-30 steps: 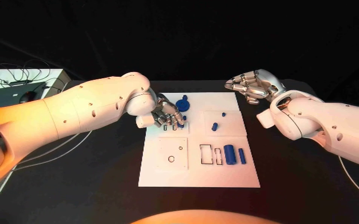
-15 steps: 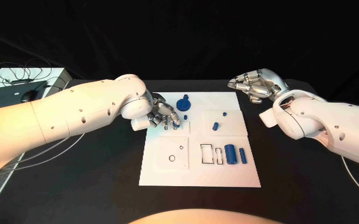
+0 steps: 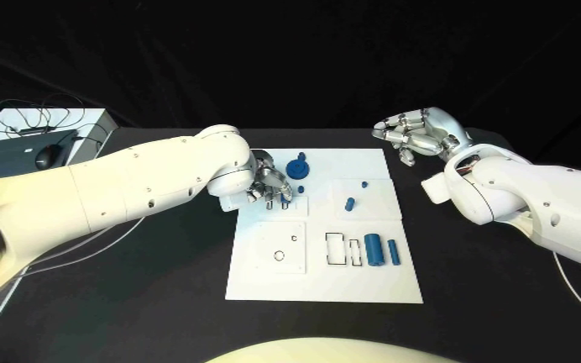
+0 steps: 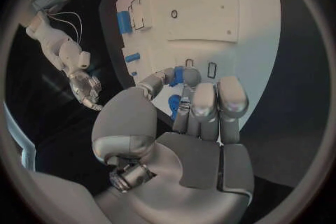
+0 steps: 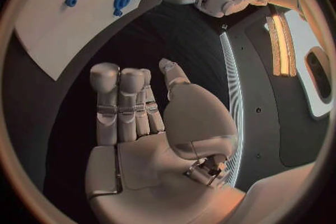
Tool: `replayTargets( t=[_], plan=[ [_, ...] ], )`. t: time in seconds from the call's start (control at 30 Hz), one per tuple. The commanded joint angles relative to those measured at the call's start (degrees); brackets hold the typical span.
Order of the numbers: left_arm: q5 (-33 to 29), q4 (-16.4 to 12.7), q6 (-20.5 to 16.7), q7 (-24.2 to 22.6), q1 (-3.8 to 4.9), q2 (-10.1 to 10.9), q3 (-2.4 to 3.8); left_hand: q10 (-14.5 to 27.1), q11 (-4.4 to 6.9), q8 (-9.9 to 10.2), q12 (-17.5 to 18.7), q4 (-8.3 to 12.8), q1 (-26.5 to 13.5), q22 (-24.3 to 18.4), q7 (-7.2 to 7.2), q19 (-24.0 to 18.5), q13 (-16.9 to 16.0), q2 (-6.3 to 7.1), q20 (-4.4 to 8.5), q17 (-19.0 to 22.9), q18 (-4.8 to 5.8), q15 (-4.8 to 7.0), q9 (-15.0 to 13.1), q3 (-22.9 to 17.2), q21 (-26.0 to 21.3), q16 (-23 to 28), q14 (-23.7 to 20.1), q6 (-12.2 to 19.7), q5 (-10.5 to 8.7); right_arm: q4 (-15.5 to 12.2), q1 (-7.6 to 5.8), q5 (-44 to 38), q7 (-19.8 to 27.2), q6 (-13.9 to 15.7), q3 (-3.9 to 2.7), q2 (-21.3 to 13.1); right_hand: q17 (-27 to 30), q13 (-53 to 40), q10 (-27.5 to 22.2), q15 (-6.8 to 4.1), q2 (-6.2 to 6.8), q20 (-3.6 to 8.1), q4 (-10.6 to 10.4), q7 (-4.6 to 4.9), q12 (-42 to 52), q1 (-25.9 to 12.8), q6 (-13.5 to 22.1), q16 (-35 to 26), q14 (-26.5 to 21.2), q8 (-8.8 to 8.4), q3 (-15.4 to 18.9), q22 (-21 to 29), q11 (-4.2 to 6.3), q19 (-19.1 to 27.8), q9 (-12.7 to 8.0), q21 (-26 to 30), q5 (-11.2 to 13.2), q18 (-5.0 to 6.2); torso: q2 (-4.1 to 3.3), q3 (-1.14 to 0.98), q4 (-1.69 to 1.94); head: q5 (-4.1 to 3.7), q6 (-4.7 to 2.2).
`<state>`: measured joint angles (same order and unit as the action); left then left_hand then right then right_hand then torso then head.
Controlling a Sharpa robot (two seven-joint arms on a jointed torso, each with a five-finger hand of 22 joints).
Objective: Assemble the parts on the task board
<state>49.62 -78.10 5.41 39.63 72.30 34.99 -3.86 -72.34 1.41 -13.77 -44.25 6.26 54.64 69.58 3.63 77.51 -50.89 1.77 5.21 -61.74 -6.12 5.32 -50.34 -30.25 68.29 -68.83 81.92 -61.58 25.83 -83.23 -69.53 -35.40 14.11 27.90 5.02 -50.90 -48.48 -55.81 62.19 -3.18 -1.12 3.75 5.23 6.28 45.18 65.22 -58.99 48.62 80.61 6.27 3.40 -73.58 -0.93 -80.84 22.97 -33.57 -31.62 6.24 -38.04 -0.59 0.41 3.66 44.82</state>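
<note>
The white board (image 3: 325, 283) lies mid-tabletop (image 3: 145, 296). The left hand (image 3: 271, 188) pinches a small blue peg (image 4: 178, 75) over the board's upper-left slots. The right hand (image 3: 418, 136) hovers beyond the board's far corner, fingers curled, holding nothing. A blue cylinder (image 3: 373, 249) sits beside the outlined slots.

A black table (image 3: 145, 296) stands before dark drapery, with a white box (image 3: 49, 132) and cables at its left.

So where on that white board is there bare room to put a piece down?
The task board is bare along its near edge, below the outlined slots. It is crowded at the far left, where the left hand works among blue parts.
</note>
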Motion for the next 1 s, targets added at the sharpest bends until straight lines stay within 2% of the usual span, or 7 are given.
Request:
replayTargets(
  t=[0.03,0.2,0.3,0.43,0.53,0.93,1.0],
  plan=[
    [2.8,0.4,0.3,-0.3,-0.12,-0.5,-0.05,-2.8,2.30,0.0,0.2,5.9,0.0,0.0,-2.85,0.1,-0.1,0.01,0.53,0.1,0.99,0.50,-0.1,-7.5,-0.3,-0.2,-0.1,-3.1,0.33,0.1,-0.04,2.9,5.1,2.2,-0.04,0.2,1.6,3.7,-0.4,0.03,-0.18,-0.11,0.5,0.38,-1.8,0.3,0.4,-4.6,-0.1,-0.21,0.2,5.1,-0.06,1.0,-0.2,13.3,-0.2,0.80,-0.04,-0.02,0.00,-0.02,0.03],
    [2.5,0.8,1.3,-0.2,-0.23,-1.1,-0.16,-2.8,2.30,0.1,0.2,5.9,0.0,0.0,-2.85,0.1,-0.1,0.01,0.55,0.1,1.04,0.49,-0.1,-7.5,-0.2,-0.3,-0.1,-3.1,0.33,0.4,-0.07,5.8,8.2,3.0,-0.04,0.4,5.2,11.6,-1.5,1.11,-0.35,-1.02,1.3,1.11,-6.8,1.5,1.7,-12.6,-2.1,-0.22,0.0,11.8,-0.80,3.1,-0.3,22.4,1.0,-0.08,-0.05,-0.02,0.02,0.02,0.11],
    [2.3,1.0,1.9,-0.1,-0.31,-1.3,-0.24,-2.8,2.30,0.1,0.2,6.0,0.0,0.0,-2.85,0.1,-0.2,-0.01,0.59,0.1,1.08,0.49,-0.1,-7.6,-0.2,-0.3,-0.1,-3.1,0.41,0.7,-0.09,7.8,10.0,2.8,-0.05,0.7,11.2,21.6,-1.1,2.49,-0.30,-2.53,1.7,2.12,-12.2,3.3,3.1,-22.6,-2.4,-0.64,-0.2,21.1,-2.02,4.7,-5.1,29.3,2.6,-0.66,-0.09,0.02,0.04,0.04,0.20],
    [2.1,1.0,2.6,-0.1,-0.34,-1.3,-0.30,-2.9,2.30,0.2,0.3,6.1,-0.1,0.0,-2.86,0.1,-0.2,-0.04,0.63,0.2,1.16,0.49,-0.2,-7.6,-0.3,-0.3,-0.1,-3.2,0.59,0.8,-0.11,9.3,11.0,2.4,-0.05,0.8,13.7,27.3,-3.2,3.53,-0.65,-3.48,1.1,3.00,-15.4,3.3,4.1,-28.0,-4.4,-0.36,0.2,26.8,-3.08,7.3,-8.0,29.7,3.0,-1.17,-0.08,0.03,0.04,0.01,0.28],
    [2.0,1.0,3.1,-0.1,-0.36,-1.3,-0.33,-3.0,2.32,0.3,0.4,6.2,-0.1,0.1,-2.87,0.2,-0.2,-0.06,0.67,0.2,1.21,0.49,-0.2,-7.6,-0.3,-0.3,-0.1,-3.3,0.70,0.9,-0.13,9.8,11.4,2.1,-0.05,0.8,17.8,35.4,-2.1,3.95,-0.70,-4.06,1.0,3.19,-16.7,3.9,4.5,-36.0,-1.3,1.57,0.7,37.0,-3.44,7.3,-11.8,29.4,3.1,-1.23,-0.09,0.05,0.03,-0.01,0.31],
    [1.9,0.3,4.1,-0.1,-0.50,-0.4,-0.33,-3.1,2.34,0.4,0.5,6.3,-0.2,0.1,-2.89,0.2,-0.3,-0.08,0.74,0.3,1.28,0.51,-0.2,-7.7,-0.3,-0.3,-0.1,-3.5,1.14,1.4,-0.15,11.6,11.9,1.2,-0.05,0.9,27.1,52.1,0.8,6.34,-0.83,-6.34,0.5,4.04,-27.8,4.0,4.3,-43.2,-5.4,0.87,0.2,51.1,-5.13,12.2,-15.8,29.3,3.2,-1.90,-0.08,0.09,0.09,-0.03,0.49],
    [1.8,0.3,4.2,-0.1,-0.52,-0.3,-0.33,-3.1,2.36,0.5,0.6,6.4,-0.3,0.2,-2.89,0.2,-0.3,-0.09,0.78,0.3,1.31,0.53,-0.3,-7.8,-0.3,-0.4,-0.1,-3.5,1.31,1.5,-0.15,11.6,11.9,1.1,-0.04,0.9,32.7,52.0,2.5,6.42,-0.76,-6.22,0.4,4.08,-30.4,4.0,3.7,-42.4,-4.5,0.50,-0.1,59.6,-5.15,11.2,-17.6,28.0,3.1,-2.26,-0.09,0.08,0.07,0.00,0.51]
  ],
)
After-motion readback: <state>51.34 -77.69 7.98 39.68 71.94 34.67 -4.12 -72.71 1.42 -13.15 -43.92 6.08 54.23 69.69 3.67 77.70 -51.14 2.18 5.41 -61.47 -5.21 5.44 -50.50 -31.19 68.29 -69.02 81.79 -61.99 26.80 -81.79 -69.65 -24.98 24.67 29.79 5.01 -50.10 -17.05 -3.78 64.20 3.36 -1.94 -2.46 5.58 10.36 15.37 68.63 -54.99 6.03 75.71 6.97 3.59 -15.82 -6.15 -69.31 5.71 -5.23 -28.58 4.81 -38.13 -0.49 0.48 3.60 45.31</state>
